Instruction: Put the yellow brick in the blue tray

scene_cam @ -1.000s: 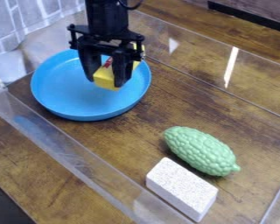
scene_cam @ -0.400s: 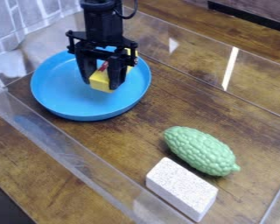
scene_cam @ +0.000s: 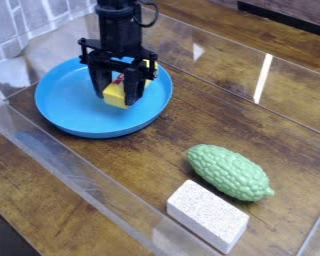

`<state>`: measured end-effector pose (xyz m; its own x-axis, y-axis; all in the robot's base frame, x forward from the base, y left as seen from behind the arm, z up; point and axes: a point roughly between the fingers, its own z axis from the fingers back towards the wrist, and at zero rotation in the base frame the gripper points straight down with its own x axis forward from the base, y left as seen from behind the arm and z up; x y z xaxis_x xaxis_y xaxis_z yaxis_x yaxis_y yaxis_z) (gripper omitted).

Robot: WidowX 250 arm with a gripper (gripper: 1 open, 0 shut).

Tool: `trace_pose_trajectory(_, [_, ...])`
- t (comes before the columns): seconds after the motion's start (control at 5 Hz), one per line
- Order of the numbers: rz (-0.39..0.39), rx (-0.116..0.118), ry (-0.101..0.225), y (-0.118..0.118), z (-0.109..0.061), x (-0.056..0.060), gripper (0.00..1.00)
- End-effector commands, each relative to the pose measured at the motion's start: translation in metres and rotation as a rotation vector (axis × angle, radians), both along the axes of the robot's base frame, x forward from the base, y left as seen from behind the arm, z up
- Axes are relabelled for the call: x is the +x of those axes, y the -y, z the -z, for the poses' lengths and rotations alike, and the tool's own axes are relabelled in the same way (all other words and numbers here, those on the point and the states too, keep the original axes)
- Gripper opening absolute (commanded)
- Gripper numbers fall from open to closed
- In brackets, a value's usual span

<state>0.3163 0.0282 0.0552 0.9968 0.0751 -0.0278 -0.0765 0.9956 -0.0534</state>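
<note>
The yellow brick (scene_cam: pixel 115 96) sits between the black fingers of my gripper (scene_cam: pixel 119 90), which is shut on it. The gripper comes straight down from above, over the middle of the blue tray (scene_cam: pixel 67 112). That tray is a round shallow dish on the wooden table at the left. The brick hangs low inside the tray's rim, and I cannot tell whether it touches the tray floor. A bit of red label shows on the brick's top between the fingers.
A bumpy green oval object (scene_cam: pixel 231 171) lies at the right front, with a white speckled block (scene_cam: pixel 207 213) just in front of it. A clear plastic wall (scene_cam: pixel 69 165) borders the work area along the front left.
The gripper has shifted slightly left and down with the yellow brick, bringing it lower into the blue tray. Since the last earlier frame it has barely moved.
</note>
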Motion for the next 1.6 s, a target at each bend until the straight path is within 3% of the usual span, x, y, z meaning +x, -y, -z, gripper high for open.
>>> trace_pose_trajectory(0.0, [-0.016, 0.018, 0.058, -0.0112, -0.0133, 0.0133, 0.00])
trace_pose_trajectory(0.8, [-0.001, 0.032, 0.047, -0.0180, -0.0072, 0.0180, 0.00])
trace_pose_trajectory(1.4, [0.019, 0.026, 0.048, -0.0148, -0.0144, 0.0182, 0.00])
